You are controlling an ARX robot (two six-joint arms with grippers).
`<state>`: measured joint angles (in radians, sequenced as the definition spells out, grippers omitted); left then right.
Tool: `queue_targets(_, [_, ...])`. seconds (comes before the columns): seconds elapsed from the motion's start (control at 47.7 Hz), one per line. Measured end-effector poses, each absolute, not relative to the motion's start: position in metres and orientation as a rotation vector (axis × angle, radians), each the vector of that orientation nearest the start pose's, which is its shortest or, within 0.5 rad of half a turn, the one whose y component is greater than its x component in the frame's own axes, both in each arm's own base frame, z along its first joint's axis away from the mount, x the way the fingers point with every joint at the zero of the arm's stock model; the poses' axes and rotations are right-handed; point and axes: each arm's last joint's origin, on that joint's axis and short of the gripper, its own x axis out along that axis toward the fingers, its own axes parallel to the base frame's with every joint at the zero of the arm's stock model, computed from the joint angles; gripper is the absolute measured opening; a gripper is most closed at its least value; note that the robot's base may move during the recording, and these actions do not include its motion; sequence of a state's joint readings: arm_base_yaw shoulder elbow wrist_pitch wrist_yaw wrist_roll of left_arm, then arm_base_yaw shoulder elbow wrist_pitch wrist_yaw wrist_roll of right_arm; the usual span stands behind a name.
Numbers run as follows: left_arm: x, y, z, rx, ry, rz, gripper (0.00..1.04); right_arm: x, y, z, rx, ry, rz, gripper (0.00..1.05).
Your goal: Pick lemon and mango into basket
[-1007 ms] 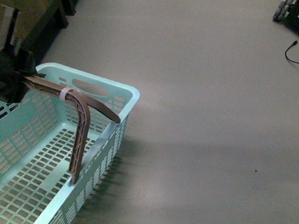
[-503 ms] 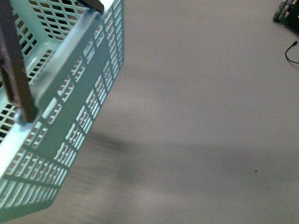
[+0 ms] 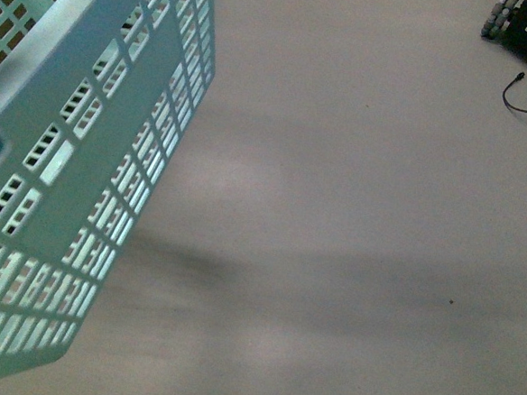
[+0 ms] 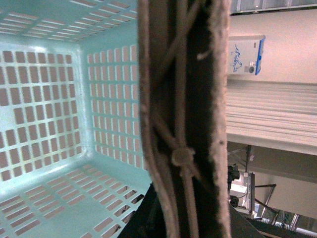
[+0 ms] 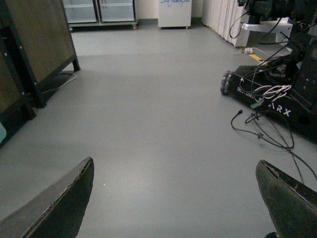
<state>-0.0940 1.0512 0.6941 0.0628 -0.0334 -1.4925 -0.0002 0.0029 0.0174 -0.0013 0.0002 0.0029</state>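
The light aqua basket (image 3: 86, 149) hangs tilted in the air at the left of the front view, its slotted side wall facing me. In the left wrist view I look into the basket (image 4: 54, 99), and its brown handle (image 4: 183, 114) runs straight through the picture with my left gripper (image 4: 183, 218) shut on it. My right gripper (image 5: 176, 198) is open over bare grey floor, its dark fingers (image 5: 64, 208) wide apart with nothing between them. No lemon or mango shows in any view. Neither arm appears in the front view.
Grey floor (image 3: 353, 213) fills most of the front view. A wheeled robot base with loose cables (image 5: 277, 94) sits to one side in the right wrist view. A dark wooden panel on legs (image 5: 34, 44) stands along the left side, and glass-fronted cabinets (image 5: 99, 12) stand at the far end.
The basket has swung up off the floor and tilted, so its side wall now fills the left of the front view. The left gripper and nearly all of the handle have left that view.
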Motion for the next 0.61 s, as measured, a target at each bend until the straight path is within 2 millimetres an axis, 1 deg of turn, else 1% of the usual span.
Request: queue_targets(0.608, [0.2313,-0.0205,0.2748,-1.458,0.28,0.176,0.05,0.0968,0.0,0.1691,0.003,-0.013,0.0,0.96])
